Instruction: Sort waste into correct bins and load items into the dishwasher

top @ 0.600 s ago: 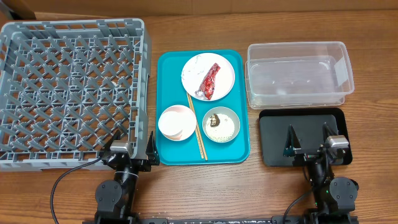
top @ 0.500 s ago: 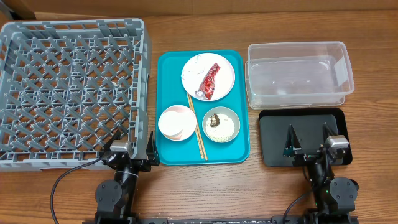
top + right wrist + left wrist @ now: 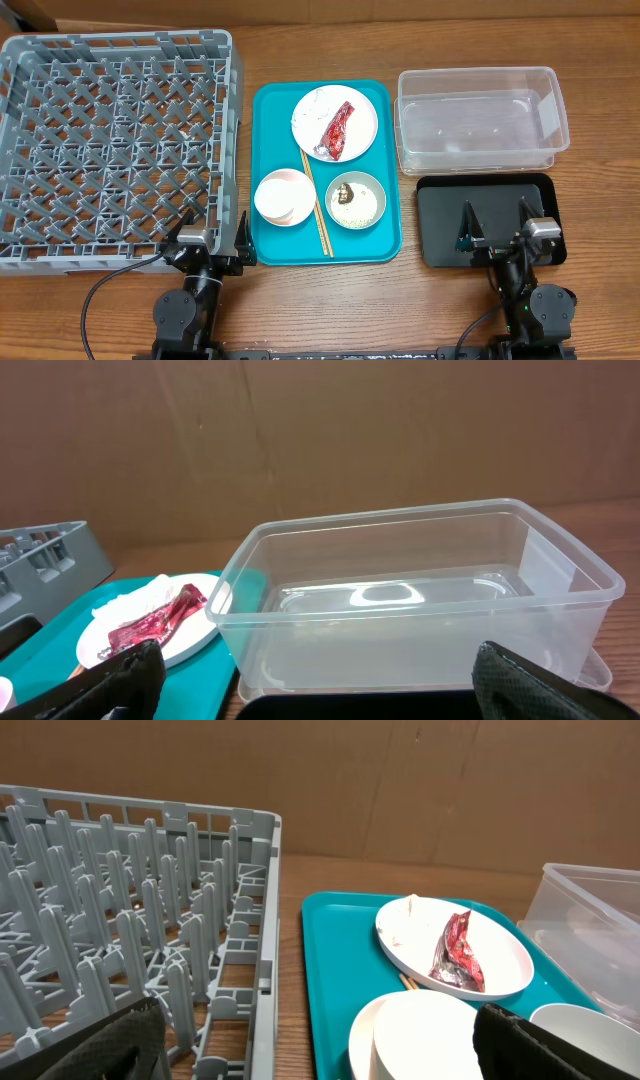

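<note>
On the teal tray [image 3: 378, 240] a white plate [image 3: 315, 105] holds the red wrapper [image 3: 338, 130]. A pale pink bowl [image 3: 270, 205] has a white cup [image 3: 450, 1040] in it. The grey-green bowl [image 3: 368, 205] holds rice and a brown lump [image 3: 343, 190]. Chopsticks [image 3: 316, 205] lie between the bowls. The grey dish rack [image 3: 110, 130] fills the left. At right are the clear tub [image 3: 480, 120] and black tray [image 3: 440, 215]. My left gripper [image 3: 213, 232] is open at the rack's near right corner. My right gripper [image 3: 497, 225] is open over the black tray.
Bare wooden table runs along the front around both arm bases. A brown cardboard wall stands behind the rack and tub [image 3: 420, 590]. The rack's tall edge [image 3: 268, 920] rises just left of the teal tray.
</note>
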Controlling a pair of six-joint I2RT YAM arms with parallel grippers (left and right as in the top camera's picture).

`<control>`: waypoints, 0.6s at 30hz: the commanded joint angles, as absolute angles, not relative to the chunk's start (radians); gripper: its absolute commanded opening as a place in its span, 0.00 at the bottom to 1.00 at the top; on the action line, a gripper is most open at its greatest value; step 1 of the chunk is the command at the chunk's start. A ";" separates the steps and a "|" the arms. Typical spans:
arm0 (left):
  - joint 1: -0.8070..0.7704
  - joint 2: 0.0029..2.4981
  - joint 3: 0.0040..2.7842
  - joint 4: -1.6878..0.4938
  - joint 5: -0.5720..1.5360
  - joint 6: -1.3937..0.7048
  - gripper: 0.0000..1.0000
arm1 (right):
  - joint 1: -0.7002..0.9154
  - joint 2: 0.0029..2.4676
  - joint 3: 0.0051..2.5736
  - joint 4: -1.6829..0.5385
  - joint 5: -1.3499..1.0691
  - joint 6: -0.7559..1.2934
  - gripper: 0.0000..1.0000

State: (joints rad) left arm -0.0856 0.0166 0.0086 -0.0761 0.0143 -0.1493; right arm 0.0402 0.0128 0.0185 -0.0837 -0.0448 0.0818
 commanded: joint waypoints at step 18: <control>-0.088 0.013 0.006 -0.078 0.019 -0.128 1.00 | 0.046 0.005 0.008 -0.081 -0.045 0.081 1.00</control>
State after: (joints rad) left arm -0.0856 0.0162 0.0086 -0.0761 0.0139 -0.1493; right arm 0.0402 0.0128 0.0185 -0.0834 -0.0448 0.0818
